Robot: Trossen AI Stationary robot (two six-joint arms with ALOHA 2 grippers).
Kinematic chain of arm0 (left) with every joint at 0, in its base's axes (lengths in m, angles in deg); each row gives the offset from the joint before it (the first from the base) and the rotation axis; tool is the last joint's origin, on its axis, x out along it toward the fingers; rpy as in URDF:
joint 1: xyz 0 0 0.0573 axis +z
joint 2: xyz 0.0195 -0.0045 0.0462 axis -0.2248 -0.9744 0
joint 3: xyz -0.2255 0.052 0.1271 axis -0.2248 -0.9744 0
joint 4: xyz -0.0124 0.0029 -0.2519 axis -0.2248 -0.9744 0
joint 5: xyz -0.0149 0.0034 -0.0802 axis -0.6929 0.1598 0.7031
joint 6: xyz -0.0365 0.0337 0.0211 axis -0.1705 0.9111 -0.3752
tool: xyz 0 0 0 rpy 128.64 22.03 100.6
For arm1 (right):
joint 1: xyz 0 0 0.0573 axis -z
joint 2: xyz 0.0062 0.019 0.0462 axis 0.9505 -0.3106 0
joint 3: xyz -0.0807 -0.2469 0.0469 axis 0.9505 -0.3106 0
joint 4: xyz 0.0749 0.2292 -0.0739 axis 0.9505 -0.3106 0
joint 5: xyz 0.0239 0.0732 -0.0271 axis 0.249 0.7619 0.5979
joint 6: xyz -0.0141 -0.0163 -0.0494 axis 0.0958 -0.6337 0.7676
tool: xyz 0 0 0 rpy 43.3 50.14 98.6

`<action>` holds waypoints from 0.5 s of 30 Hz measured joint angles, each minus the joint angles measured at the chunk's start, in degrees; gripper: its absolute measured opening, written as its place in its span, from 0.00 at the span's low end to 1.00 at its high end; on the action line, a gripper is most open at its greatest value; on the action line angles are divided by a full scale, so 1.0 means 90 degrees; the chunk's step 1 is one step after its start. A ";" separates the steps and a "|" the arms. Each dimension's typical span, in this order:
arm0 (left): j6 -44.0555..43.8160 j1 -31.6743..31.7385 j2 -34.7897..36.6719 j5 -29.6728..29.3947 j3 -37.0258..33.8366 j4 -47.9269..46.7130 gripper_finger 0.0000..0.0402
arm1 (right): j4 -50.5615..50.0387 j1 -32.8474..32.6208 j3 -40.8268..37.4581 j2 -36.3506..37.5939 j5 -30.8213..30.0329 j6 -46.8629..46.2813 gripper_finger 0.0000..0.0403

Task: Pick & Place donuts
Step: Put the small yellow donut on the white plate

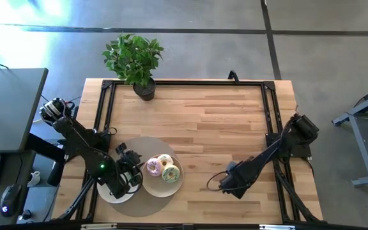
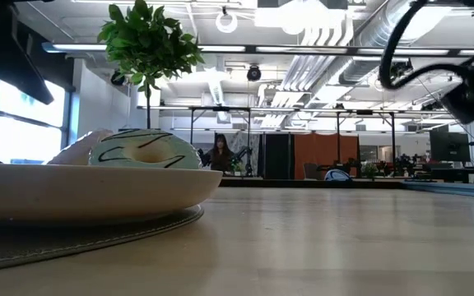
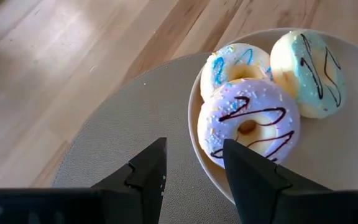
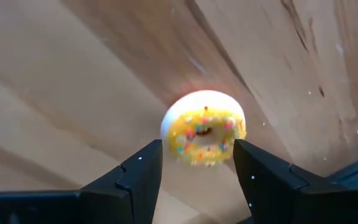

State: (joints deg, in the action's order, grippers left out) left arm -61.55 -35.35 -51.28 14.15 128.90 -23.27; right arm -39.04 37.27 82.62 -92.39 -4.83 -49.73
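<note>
A white plate [image 1: 174,185] on a round grey mat [image 1: 147,203] at the table's near left holds three donuts. They are one pink with dark drizzle [image 3: 247,121], one white with blue drizzle [image 3: 235,62] and one green [image 3: 309,71]. My left gripper [image 3: 194,146] hangs open over the mat just left of that plate's rim, slanting down toward the pink donut. A small yellow sprinkled donut [image 4: 204,127] lies flat on the bare wood. My right gripper [image 4: 197,149] hovers open above it at the near right [image 1: 224,185], pointing steeply down, its fingers clear of the donut.
A potted plant [image 1: 133,61] stands at the table's far left edge. A second white plate [image 1: 109,193] shows partly under the left arm. A black frame [image 1: 267,115] runs around the tabletop. Bare wood lies between the two arms.
</note>
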 joint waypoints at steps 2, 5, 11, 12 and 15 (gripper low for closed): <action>-0.0002 0.0000 0.0000 0.0003 0.0000 0.0047 0.38 | 0.0157 -0.0019 -0.0175 0.0000 0.0007 -0.0017 0.48; -0.0002 0.0000 0.0000 0.0077 0.0000 0.0041 0.38 | 0.0430 -0.0034 -0.0372 0.0010 0.0029 -0.0017 0.45; -0.0002 0.0000 0.0000 0.0129 0.0000 0.0030 0.38 | 0.0414 0.0003 -0.0330 0.0010 -0.0025 -0.0005 0.23; -0.0003 0.0000 0.0000 0.0117 -0.0002 0.0030 0.38 | 0.0393 0.0022 -0.0284 0.0008 -0.0039 0.0013 0.18; -0.0004 0.0000 0.0000 0.0027 -0.0002 0.0048 0.38 | 0.0426 0.0124 -0.0071 0.0005 -0.0148 0.0030 0.04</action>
State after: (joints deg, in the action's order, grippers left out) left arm -61.59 -35.35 -51.28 14.40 128.87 -22.84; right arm -35.20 38.38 81.98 -92.34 -6.16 -49.46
